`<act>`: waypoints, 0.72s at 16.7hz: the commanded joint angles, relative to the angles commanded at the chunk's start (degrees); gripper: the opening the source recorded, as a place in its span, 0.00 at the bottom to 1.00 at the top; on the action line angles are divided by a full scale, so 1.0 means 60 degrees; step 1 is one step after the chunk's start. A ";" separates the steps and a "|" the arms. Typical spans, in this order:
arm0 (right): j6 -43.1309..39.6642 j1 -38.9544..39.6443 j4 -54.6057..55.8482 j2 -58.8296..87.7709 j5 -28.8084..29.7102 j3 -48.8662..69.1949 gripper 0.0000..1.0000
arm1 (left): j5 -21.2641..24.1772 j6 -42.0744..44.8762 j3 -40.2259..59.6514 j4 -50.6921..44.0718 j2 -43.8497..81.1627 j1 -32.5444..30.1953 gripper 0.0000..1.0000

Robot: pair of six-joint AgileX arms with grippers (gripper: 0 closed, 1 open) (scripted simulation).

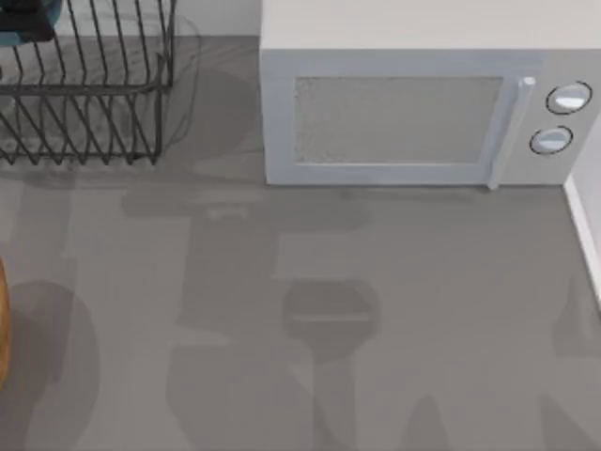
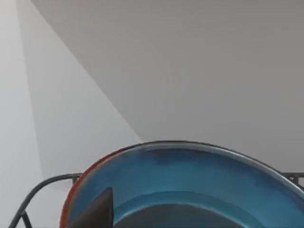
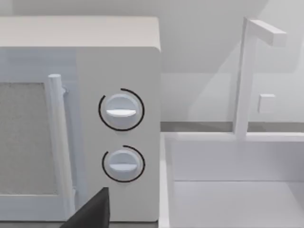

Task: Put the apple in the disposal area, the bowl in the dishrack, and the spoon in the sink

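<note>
The teal-blue bowl [image 2: 190,175] with its reddish-brown rim lies close under my left wrist camera. Black wires of the dishrack [image 2: 33,194] show on either side of it. In the top view the dishrack [image 1: 94,94] stands at the far left, with a sliver of the bowl [image 1: 14,39] at its far-left corner under my left gripper [image 1: 26,19]. A dark part of that gripper [image 2: 95,211] reaches over the bowl's inside. My right gripper [image 3: 92,211] hangs near the microwave's knobs, beside the white sink [image 3: 228,190]. The apple and the spoon are out of view.
A white microwave [image 1: 413,103] stands at the back, from the middle to the right. The sink's rim [image 1: 584,235] runs along the right side, and its faucet [image 3: 247,71] rises behind the basin. An orange-brown curved edge [image 1: 3,319] shows at the left border.
</note>
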 joint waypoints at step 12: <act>0.0000 0.0000 0.0000 0.0000 0.0000 0.0000 1.00 | -0.0497 -0.0142 -0.4131 -0.3704 -0.8264 -0.0294 1.00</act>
